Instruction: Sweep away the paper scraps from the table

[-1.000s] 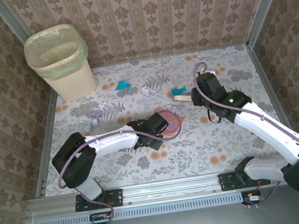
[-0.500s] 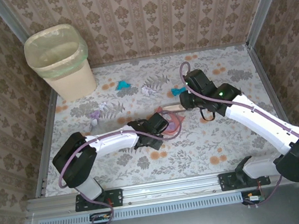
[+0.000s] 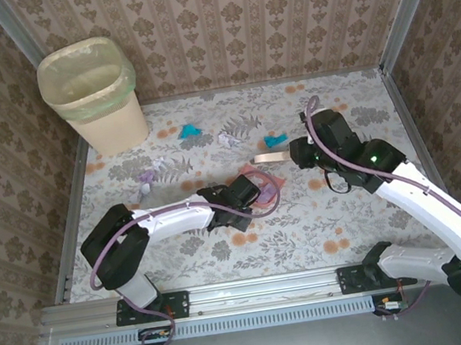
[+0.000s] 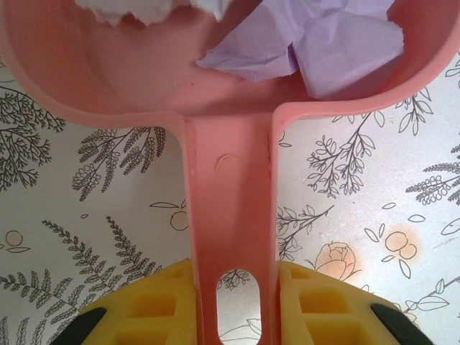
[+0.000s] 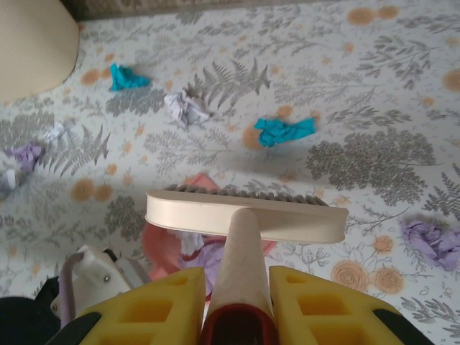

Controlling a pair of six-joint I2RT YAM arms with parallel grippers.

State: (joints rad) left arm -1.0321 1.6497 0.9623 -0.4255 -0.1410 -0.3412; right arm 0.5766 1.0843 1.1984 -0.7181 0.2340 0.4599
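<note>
Paper scraps (image 3: 189, 131) litter table (image 3: 357, 95); left end effector (image 4: 231, 291) grips dustpan (image 4: 228, 180), right end effector (image 5: 237, 295) brush (image 5: 244, 215).

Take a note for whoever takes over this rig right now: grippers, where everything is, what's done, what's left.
Left gripper: shut on the handle of the pink dustpan, which rests on the table.
Right gripper: shut on the brush, head over the pan's far edge.
Done: a lilac scrap and a white scrap lie in the pan.
Left: two teal scraps, a whitish scrap, lilac bits on the left, and a lilac piece to the brush's right.
</note>
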